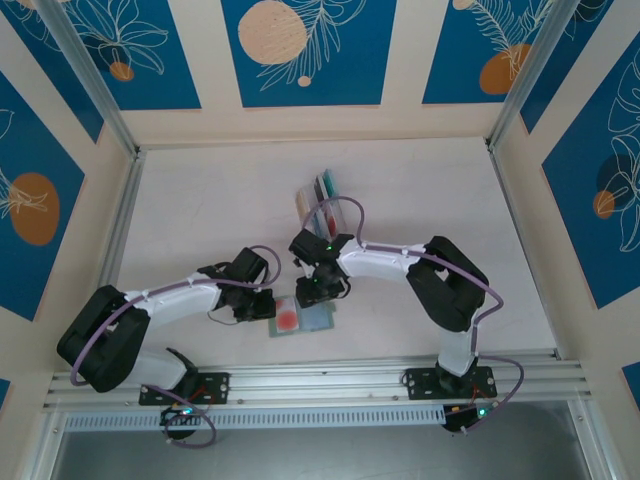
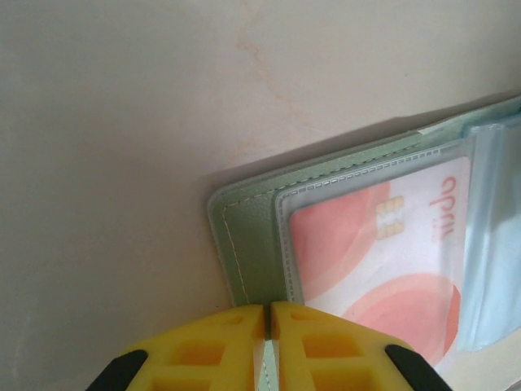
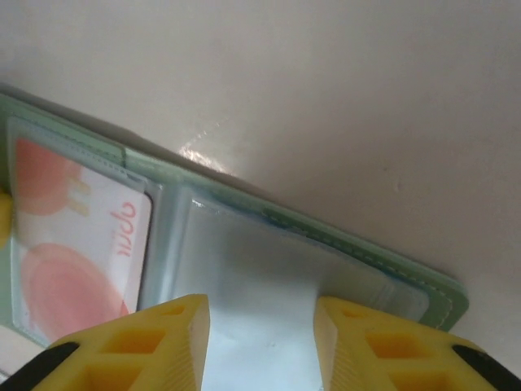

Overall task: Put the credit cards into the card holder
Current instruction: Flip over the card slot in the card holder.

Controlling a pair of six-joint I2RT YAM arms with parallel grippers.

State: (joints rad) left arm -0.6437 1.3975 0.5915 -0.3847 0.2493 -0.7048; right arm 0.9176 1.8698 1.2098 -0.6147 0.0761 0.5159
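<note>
Insertion step. Holder (image 2: 244, 244) is lying open on the table (image 1: 200, 220), near the front edge, between both grippers. Left gripper (image 2: 267, 318) is clamping the holder's left rim, jaws together on it. Right gripper (image 3: 262, 318) is hovering over the right pocket (image 3: 366, 281), jaws apart; pocket looking empty. Red card (image 2: 366, 261) is sitting in the left pocket. Next, likely: seating the red card fully while keeping the rim pinned. Both arms are reaching inward, wrists pitched down.

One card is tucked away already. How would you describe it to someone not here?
Near the front of the pale table lies an open green card holder. In its left clear pocket sits the card: white with coral-red circles and a gold chip, unlike the pale blue half beside it.
</note>
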